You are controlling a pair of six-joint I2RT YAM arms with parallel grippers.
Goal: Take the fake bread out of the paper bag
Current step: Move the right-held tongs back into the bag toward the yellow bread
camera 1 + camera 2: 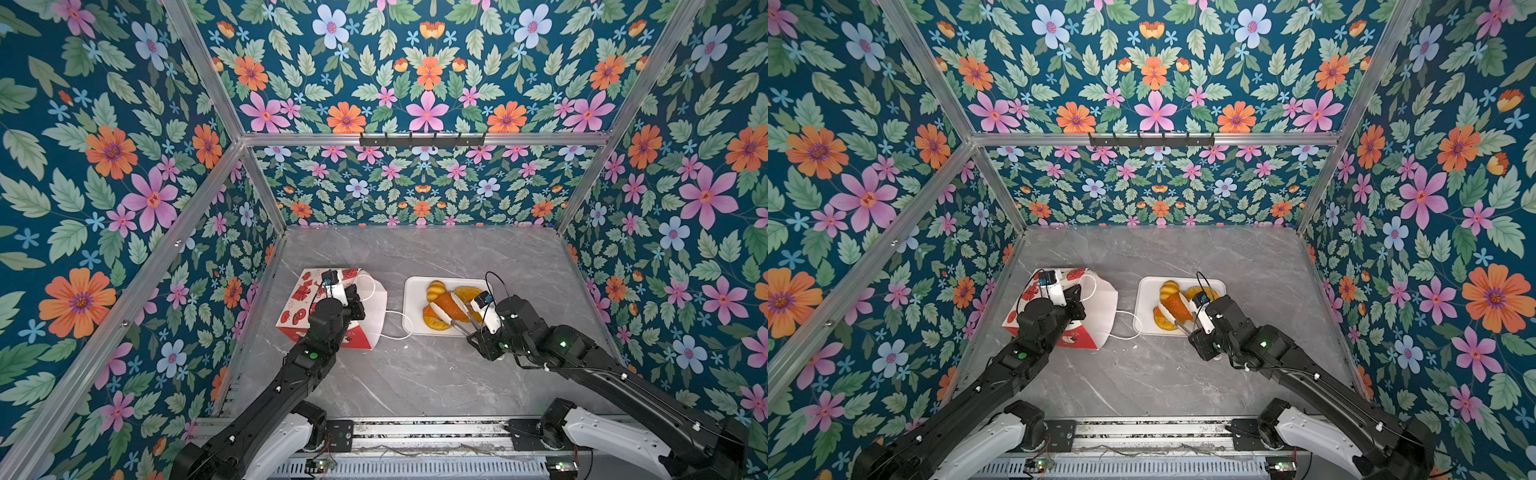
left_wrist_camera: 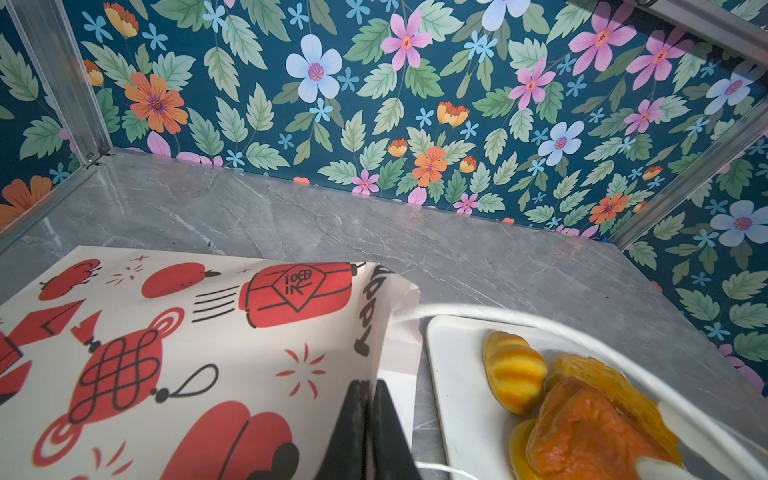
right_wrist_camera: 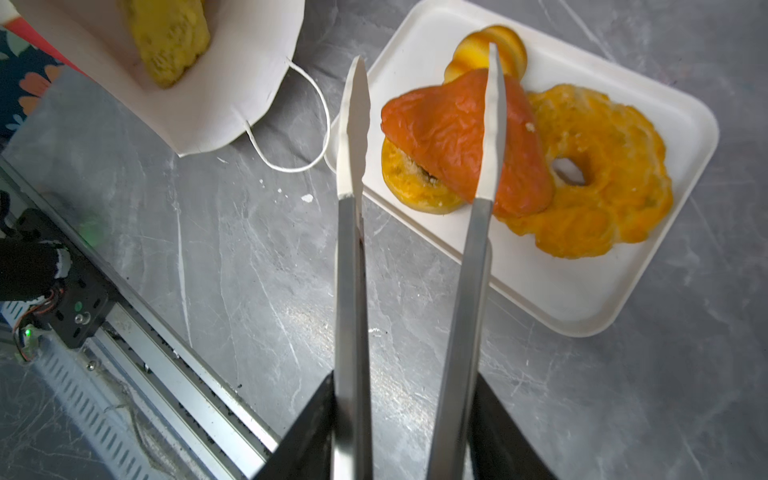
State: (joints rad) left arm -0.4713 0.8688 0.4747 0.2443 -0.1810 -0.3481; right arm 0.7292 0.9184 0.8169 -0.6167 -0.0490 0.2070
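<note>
Fake bread (image 3: 444, 137): five pieces counted, in two lots.

Lot 1, on the white tray (image 3: 582, 299) straight ahead of your right gripper (image 3: 403, 399). An orange-brown bun (image 3: 432, 124) sits at the tong tips, lying on a small yellow ring (image 3: 415, 193) and overlapping a larger ring cake (image 3: 606, 187). A ridged yellow loaf (image 3: 513, 45) lies just beyond the tips.

Lot 2, one yellow piece (image 3: 170, 37) inside the paper bag (image 1: 297, 299). The bag lies on its side under your left gripper (image 2: 370, 388), its mouth turned toward the tray.

Right gripper: jaws clamped on the handles of metal tongs (image 3: 351, 270). The tongs' white tips stand apart, one over the bun and one over the tray's rim (contact with the bun cannot be told).

Left gripper: jaws closed together at the bag's upper wall near the mouth (paper pinched or not: cannot tell).

Sundry: one white cord handle (image 3: 291, 164) loops onto the grey table (image 3: 208, 257) between bag and tray.
</note>
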